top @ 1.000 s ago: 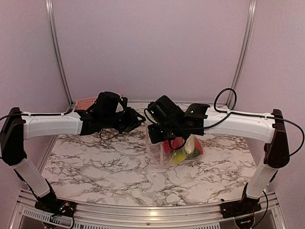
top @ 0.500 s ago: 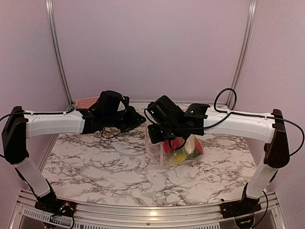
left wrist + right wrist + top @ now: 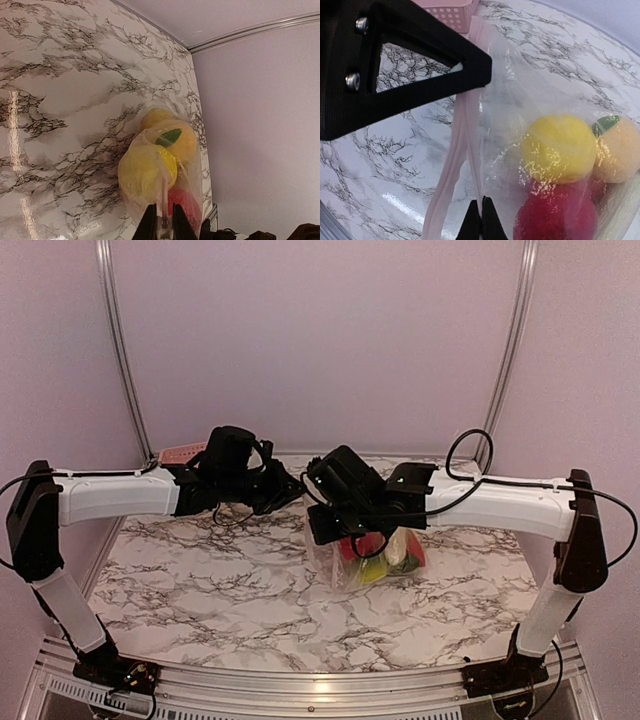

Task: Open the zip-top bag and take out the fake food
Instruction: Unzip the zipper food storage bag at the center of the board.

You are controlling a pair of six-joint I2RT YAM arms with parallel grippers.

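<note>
While both arms reach inward over the marble-patterned desk (image 3: 200,585), the bag (image 3: 345,570) hangs between them, a little toward two o'clock from the desk's middle. Whether its bottom touches the desk I cannot tell.

The left jaws are pressed together on a thin fold of the bag's upper edge. Only a sliver of plastic shows between their fingertips (image 3: 150,226). The right jaws, reaching in from three o'clock, are pressed together too, pinching the bag's edge right by its pale pink zip strip (image 3: 452,170). The two pairs sit just beside each other, the left at nine o'clock of the right.

Inside the bag the toy food (image 3: 380,552) is heaped at the bottom. I can see a yellow ball (image 3: 557,147), an orange fruit (image 3: 619,150) with a green leaf beside it, and a red piece (image 3: 555,217) touching both.

A pink basket (image 3: 180,453) stands at ten o'clock, in the far corner, partly hidden behind the left arm (image 3: 110,498).
</note>
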